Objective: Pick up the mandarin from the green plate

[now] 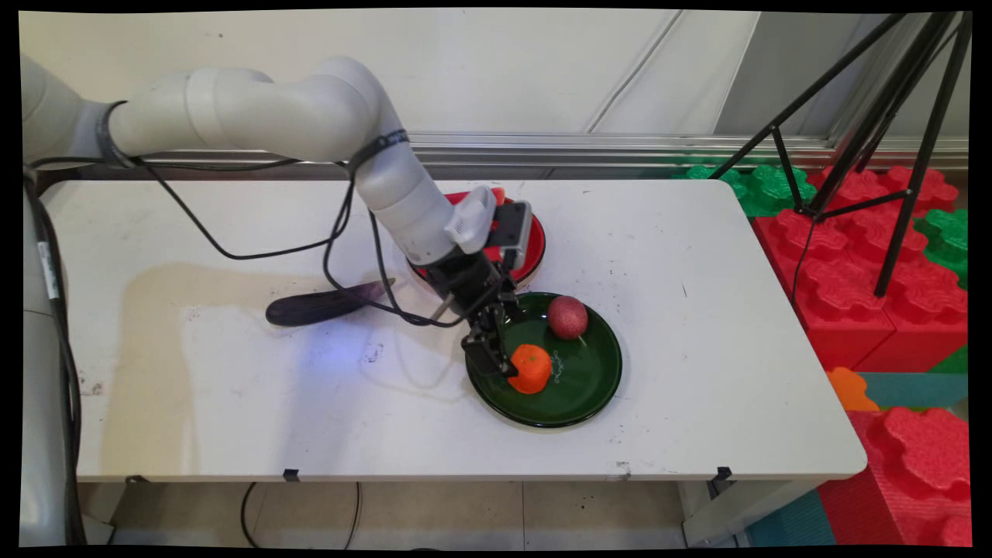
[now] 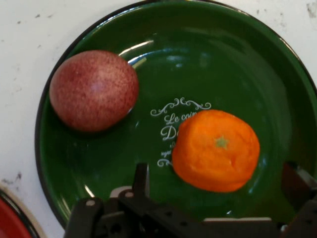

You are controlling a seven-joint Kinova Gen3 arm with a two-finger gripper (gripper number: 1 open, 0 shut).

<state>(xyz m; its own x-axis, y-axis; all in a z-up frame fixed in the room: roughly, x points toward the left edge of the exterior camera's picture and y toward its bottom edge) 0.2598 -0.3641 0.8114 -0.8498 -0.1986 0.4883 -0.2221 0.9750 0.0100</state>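
**Item list, near to far**

1. Table [image 1: 697, 325]: white, scuffed; dark smudges left of centre.
2. Green plate [image 1: 597, 403]: glossy, dark rim, white script in the well; near the table's front-centre. Holds 2 items.
3. Orange fruit [image 1: 532, 368]: on the plate's left-front part, stem dimple up, upright.
4. Gripper [image 1: 504, 360]: low over the plate, pointing down. Claw spread wide. In hand view the 2 fingers [image 2: 141, 176] stand either side of the orange fruit, w/ a gap showing on each side. Contact not evident; nothing pinched.
5. Speckled red fruit [image 1: 567, 317]: round, on the plate's far side, apart from the orange fruit and outside the claw.
6. Purple eggplant [image 1: 325, 304]: lying flat on the table, left of the plate, under hanging cables.
7. Red plate [image 1: 535, 252]: behind the green plate, mostly hidden by the wrist; contents can't tell.
8. Off table, right: black tripod [image 1: 891, 139]; red and green foam blocks [image 1: 845, 263].
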